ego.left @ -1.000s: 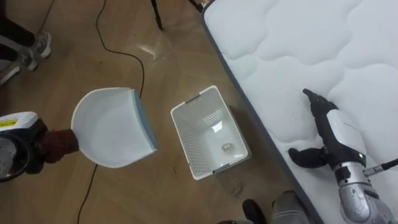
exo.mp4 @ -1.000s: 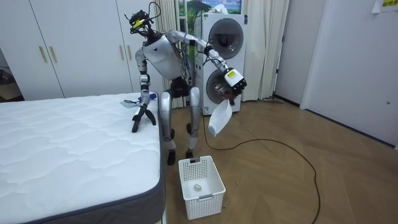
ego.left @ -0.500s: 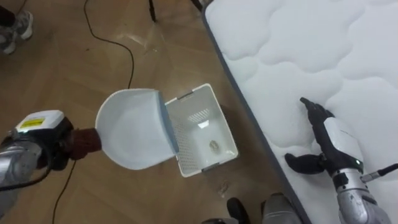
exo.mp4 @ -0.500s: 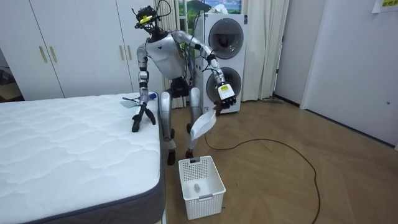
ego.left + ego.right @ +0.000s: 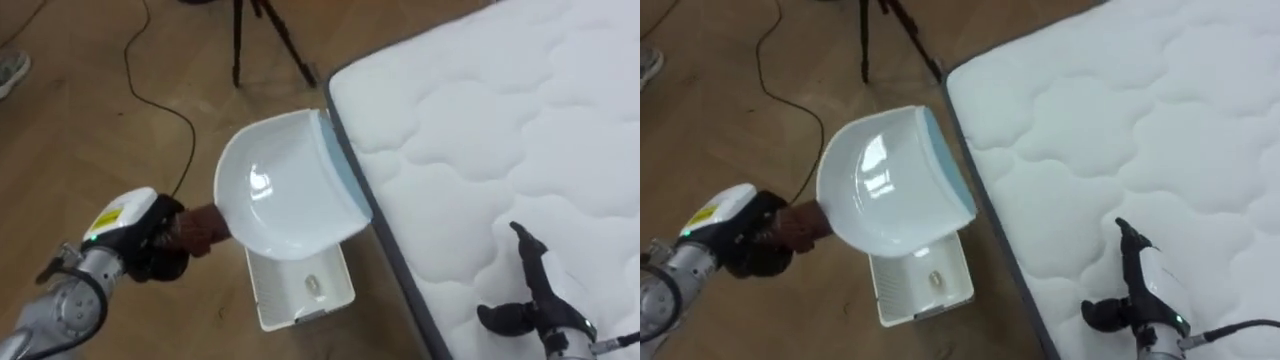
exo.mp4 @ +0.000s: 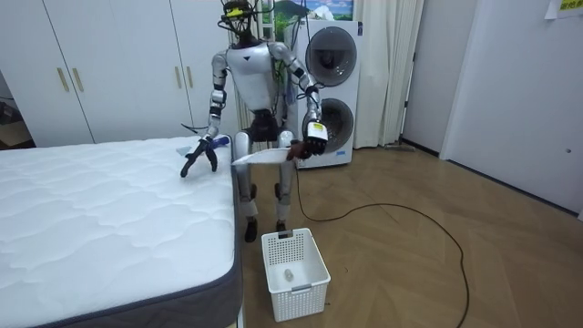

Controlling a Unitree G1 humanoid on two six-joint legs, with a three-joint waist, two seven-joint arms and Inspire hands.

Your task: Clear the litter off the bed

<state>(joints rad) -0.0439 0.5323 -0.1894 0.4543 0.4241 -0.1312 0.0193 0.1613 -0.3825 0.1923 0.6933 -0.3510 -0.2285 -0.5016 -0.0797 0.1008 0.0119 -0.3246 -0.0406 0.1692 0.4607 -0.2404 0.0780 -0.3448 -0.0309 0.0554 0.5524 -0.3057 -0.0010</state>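
My left hand [image 5: 150, 240] is shut on the brown handle [image 5: 202, 228] of a white dustpan [image 5: 285, 190] with a pale blue lip. The pan is held roughly level, its lip at the mattress edge [image 5: 365, 190], above a white slotted basket [image 5: 300, 290] on the floor. A small pale object [image 5: 313, 287] lies in the basket. My right hand [image 5: 535, 300] hovers open over the white quilted mattress [image 5: 500, 130], fingers straight. In the room view I stand upright at the bed's far corner, with the dustpan [image 6: 264, 157] between me and the bed and my right hand [image 6: 196, 159] over the mattress.
A black tripod [image 5: 262, 30] stands on the wood floor beyond the bed corner. A shoe [image 5: 10, 70] shows at the far left. Stacked washer and dryer [image 6: 328, 82] and white wardrobes [image 6: 109, 64] are behind me. A small blue thing [image 6: 202, 144] lies on the mattress corner.
The dustpan swung from over the floor across the basket to the bed edge and levelled out. I straightened up. My right hand lifted off the mattress.
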